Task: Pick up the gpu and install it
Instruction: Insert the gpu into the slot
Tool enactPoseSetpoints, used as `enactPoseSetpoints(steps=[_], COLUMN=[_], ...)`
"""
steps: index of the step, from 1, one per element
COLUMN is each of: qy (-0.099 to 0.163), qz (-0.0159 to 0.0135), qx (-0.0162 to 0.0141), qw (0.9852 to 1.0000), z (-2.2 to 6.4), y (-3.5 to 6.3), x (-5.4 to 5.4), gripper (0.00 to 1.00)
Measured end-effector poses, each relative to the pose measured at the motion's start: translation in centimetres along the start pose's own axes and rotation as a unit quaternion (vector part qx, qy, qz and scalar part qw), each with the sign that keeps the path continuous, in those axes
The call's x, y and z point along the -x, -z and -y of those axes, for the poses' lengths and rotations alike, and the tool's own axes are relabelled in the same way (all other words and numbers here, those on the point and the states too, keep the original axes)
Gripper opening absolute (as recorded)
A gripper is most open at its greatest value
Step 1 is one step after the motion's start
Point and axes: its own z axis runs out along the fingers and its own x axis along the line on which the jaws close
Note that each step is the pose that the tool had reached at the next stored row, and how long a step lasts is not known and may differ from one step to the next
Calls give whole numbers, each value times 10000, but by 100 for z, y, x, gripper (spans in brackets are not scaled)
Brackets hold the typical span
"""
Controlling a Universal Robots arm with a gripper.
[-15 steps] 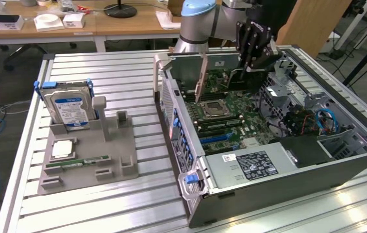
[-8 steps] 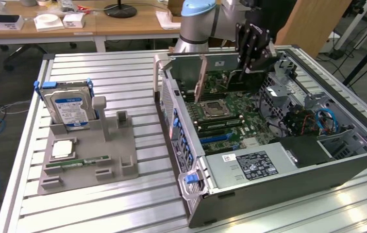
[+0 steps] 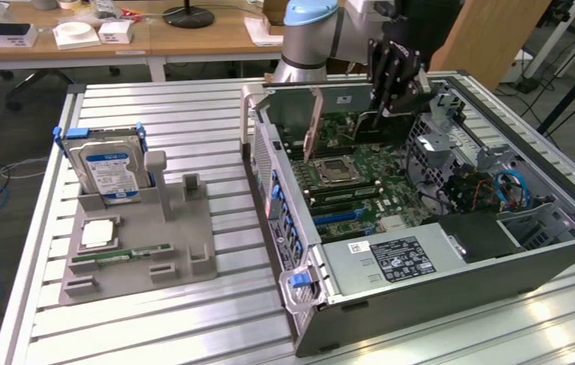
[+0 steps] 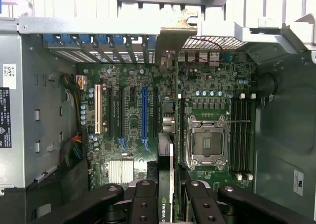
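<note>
Above the motherboard (image 4: pixel 128 135), the pincer (image 4: pixel 171 197) clamps the gpu (image 4: pixel 166 157) upright between its fingers (image 4: pixel 144 204).

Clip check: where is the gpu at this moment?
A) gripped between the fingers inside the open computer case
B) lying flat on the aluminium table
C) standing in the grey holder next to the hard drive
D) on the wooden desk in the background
A: the wrist view shows the gpu edge-on between the fingers, over the motherboard inside the computer case.
</note>
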Motion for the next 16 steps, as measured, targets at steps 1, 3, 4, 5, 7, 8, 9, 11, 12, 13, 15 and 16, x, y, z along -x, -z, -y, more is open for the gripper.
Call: enactPoseSetpoints(steps=[1,3,4,5,7,8,9,11,12,13,15,16], qy=[0,0,0,0,-1,0,-1,0,0,0,0,0], qz=[0,0,0,0,0,0,0,0,0,-1,1,1], qx=[0,0,0,0,0,0,0,0,0,1,0,0], qw=[10000,10000,10000,10000,10000,10000,10000,10000,10000,10000,10000,10000], z=[0,0,0,0,1,1,1,1,1,2,2,2], y=[-7,-21,-29,-37,-51,-59,-65,-78,-83,-88,-100,-107], x=[0,-1,-1,-2,-4,-5,-7,-11,-15,-18,-27,-30], gripper=[26,26,26,26,26,26,26,26,26,26,26,26])
